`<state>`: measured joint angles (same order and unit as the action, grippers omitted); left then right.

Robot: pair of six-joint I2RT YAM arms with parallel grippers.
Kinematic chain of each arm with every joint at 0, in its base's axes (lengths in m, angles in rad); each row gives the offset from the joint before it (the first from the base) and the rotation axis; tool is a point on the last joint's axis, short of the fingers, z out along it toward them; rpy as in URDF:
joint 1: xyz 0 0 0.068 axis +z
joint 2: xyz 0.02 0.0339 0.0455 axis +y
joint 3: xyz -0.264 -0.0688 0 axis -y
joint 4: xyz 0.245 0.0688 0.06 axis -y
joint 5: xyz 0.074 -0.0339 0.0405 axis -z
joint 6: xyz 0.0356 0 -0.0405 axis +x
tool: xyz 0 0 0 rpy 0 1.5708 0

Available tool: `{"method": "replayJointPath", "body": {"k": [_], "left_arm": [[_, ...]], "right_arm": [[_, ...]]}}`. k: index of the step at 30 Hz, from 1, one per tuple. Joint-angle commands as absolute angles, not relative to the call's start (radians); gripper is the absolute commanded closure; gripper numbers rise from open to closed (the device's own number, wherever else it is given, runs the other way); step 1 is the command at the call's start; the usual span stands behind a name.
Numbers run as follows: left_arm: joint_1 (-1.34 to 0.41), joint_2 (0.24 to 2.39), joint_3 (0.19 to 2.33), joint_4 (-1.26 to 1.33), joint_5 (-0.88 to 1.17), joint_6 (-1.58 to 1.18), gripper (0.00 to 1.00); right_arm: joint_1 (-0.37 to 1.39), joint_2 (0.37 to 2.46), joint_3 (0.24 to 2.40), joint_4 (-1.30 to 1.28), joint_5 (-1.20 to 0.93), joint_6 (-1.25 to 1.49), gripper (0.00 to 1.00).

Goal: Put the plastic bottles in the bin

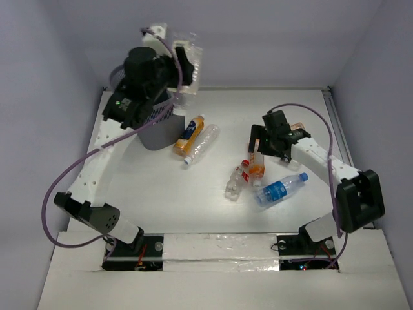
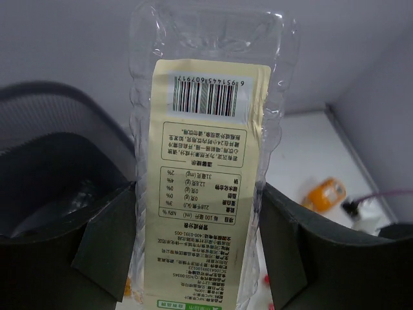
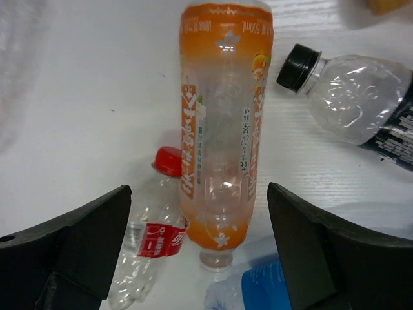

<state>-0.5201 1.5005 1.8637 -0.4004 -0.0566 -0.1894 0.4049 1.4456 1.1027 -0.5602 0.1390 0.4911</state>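
My left gripper (image 1: 184, 64) is raised above the dark grey mesh bin (image 1: 158, 126) and is shut on a clear plastic bottle with a cream label (image 2: 206, 161), held upright between the fingers. The bin's rim (image 2: 45, 110) shows below left in the left wrist view. My right gripper (image 1: 271, 147) is open and hovers low over an orange bottle (image 3: 222, 129) lying between its fingers without touching them. A red-labelled clear bottle (image 3: 151, 239) and a blue-labelled bottle (image 3: 258, 290) lie beside it.
An orange bottle with a blue label (image 1: 189, 134) and a clear bottle (image 1: 201, 143) lie right of the bin. A black-capped bottle (image 3: 355, 97) lies to the right of the right gripper. Grey walls enclose the table on three sides.
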Motion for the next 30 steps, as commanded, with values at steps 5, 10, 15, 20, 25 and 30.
{"method": "replayJointPath", "body": {"k": [5,10,15,20,25,30], "left_arm": [[-0.280,1.468,2.062,-0.414,-0.025,-0.344,0.68],[-0.151,1.479,2.071,-0.365,-0.023,-0.396,0.68],[-0.075,1.540,2.063,-0.308,-0.023,-0.404,0.67],[-0.064,1.582,1.984,-0.235,-0.034,-0.365,0.64],[-0.064,1.566,1.833,-0.163,-0.049,-0.342,0.24],[-0.064,1.531,1.819,-0.163,-0.034,-0.342,0.01]], "right_arm": [[0.391,1.589,1.170,-0.512,0.078,0.405,0.07],[0.391,1.661,1.200,-0.511,0.078,0.396,0.10],[0.391,1.733,1.218,-0.514,0.071,0.388,0.15],[0.391,1.772,1.233,-0.509,0.106,0.387,0.18],[0.382,1.752,1.227,-0.492,0.129,0.390,0.36],[0.382,1.683,1.242,-0.511,0.192,0.373,0.38]]}}
